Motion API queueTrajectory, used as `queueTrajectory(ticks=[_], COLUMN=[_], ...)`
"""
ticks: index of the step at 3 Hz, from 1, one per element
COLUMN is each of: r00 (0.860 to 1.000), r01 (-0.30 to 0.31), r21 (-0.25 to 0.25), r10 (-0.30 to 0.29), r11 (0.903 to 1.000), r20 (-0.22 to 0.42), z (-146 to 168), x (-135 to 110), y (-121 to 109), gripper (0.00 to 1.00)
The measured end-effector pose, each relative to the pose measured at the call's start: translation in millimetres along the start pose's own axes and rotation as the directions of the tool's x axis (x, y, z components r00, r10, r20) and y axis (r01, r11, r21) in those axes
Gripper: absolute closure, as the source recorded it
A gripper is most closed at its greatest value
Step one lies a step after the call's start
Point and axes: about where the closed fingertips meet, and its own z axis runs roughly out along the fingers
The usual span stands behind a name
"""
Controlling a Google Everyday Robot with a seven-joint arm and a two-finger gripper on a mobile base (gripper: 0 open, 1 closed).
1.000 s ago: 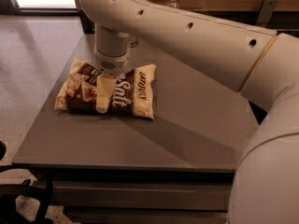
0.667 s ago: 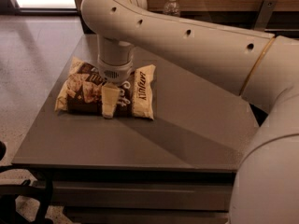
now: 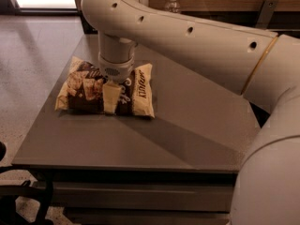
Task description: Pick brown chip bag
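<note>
The brown chip bag (image 3: 82, 90) lies flat on the left part of the grey table (image 3: 187, 125). It is dark brown and cream-yellow, with chips pictured on it. My gripper (image 3: 110, 99) points straight down from the white wrist (image 3: 116, 62) and sits on the middle of the bag, hiding part of its script. The bag rests on the table.
My large white arm (image 3: 201, 41) spans the view from the right and hides the table's back right. A clear water bottle (image 3: 172, 3) stands behind the table at the back. A dark object (image 3: 18, 196) is on the floor at the lower left.
The gripper has come down a little onto the middle of the bag. The upper arm has shifted slightly. The bag has not moved.
</note>
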Motion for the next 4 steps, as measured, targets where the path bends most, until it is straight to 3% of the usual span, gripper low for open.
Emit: queueTrajectory(ticks=[1, 2, 4], r00=[1.000, 0.999, 0.978], r01=[0.001, 0.017, 0.045], r21=[-0.001, -0.010, 0.072], r10=[-0.001, -0.016, -0.058], r11=[1.0000, 0.9998, 0.9964], r20=[0.003, 0.033, 0.199], z=[0.0, 0.1, -58.2], x=[-0.2, -2.8, 9.7], y=[-0.1, -0.9, -20.9], gripper=[1.00, 1.00, 1.00])
